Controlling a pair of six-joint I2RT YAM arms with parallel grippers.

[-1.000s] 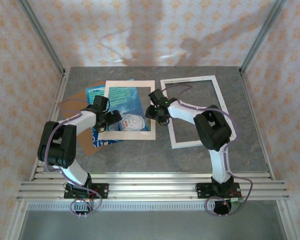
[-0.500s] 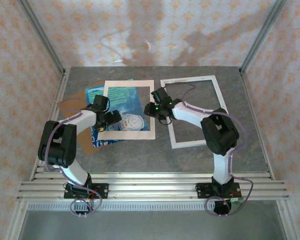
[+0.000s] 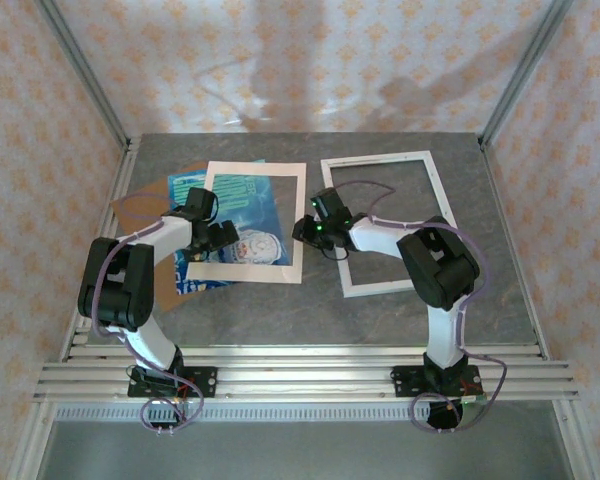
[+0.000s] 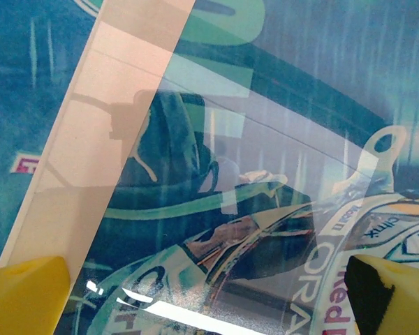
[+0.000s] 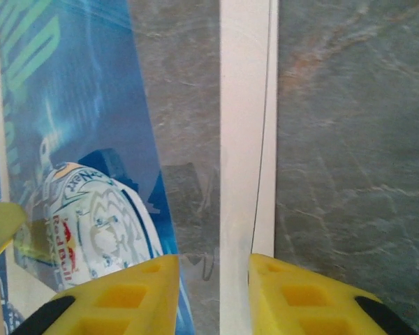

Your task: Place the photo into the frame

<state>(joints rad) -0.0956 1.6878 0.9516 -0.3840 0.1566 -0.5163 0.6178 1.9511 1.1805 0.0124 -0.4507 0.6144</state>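
Top cam: the photo (image 3: pixel 245 205) lay on the left half of the worktop (image 3: pixel 280 320). It sat on a brown backing board (image 3: pixel 135 212) and had a cream mat (image 3: pixel 252 272) over it, so the teal showed through the mat's window. The frame (image 3: pixel 375 156) lay flat on the right, apart from the photo, with bare worktop showing through it. The left claw (image 3: pixel 220 237) hung over the photo. The right claw (image 3: pixel 308 232) was at the mat's right edge, between the mat and the frame.

Left wrist cam: the fingers (image 4: pixel 24 293) were way apart, gripping nothing, with the glossy photo and a strip of mat underneath.

Right wrist cam: the fingers (image 5: pixel 126 296) were a narrow gap apart, straddling the mat's border strip. Honestly couldn't tell if they pinched it. The photo was just left of them.
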